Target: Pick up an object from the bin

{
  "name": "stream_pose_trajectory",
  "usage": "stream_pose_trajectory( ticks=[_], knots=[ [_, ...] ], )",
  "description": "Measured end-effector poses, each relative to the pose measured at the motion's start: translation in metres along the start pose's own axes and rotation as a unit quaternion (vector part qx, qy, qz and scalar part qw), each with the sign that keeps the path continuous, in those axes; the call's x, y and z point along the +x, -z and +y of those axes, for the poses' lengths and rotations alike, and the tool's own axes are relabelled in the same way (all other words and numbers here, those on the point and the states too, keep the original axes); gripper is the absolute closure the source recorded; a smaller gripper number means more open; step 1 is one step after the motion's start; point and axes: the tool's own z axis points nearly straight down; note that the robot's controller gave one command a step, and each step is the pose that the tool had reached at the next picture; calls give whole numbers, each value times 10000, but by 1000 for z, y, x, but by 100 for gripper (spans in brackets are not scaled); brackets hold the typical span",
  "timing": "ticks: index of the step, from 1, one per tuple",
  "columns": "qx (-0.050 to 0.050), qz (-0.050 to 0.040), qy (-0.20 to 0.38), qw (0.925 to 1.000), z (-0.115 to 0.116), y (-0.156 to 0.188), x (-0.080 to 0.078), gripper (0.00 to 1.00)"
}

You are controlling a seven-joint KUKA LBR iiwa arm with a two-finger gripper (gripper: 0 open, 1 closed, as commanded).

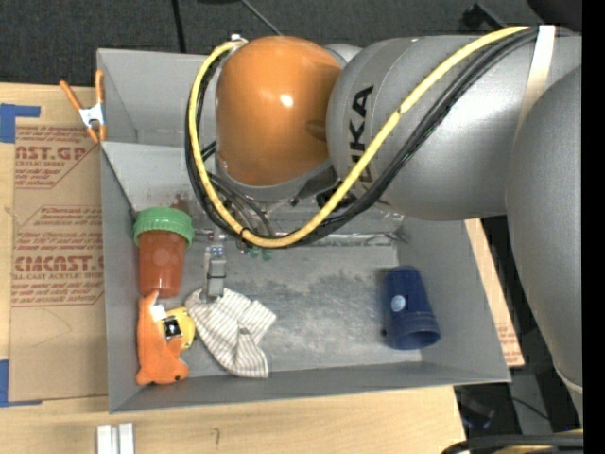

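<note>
Since the gripper [216, 277] hangs below the orange wrist cover [274, 112] at the left-centre of the bin [312, 291], the nearest thing is the crumpled striped cloth [232, 334]. The gripper's lower tip sits at the cloth's upper-left edge, seemingly just touching it or a hair above it. The bulk of the cloth lies toward the front of the bin and a little to the right of the tip. The cloth spreads loosely on a diagonal from upper left to lower right, so it has no firm long axis to square up to. Whether the gripper is open or closed cannot be told, because the part that shows is narrow and the cover hides much of it; nothing is seen held in it. Just to its left an orange jar with a green lid [161, 253] has its lid end toward the back wall. An orange plush toy [154, 348] lies in front of the jar, with a small yellow object between it and the cloth. A blue cup [408, 308] lies on its side well apart at the right. I judge that a short shift forward and rightward over the cloth's folds would give a fuller grip.
</note>
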Motion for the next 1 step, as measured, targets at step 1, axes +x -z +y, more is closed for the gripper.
stream_pose_trajectory(
  ticks=[1],
  knots=[
    [-9,-40,-13,10000,-1,5,-2,0]
  ],
)
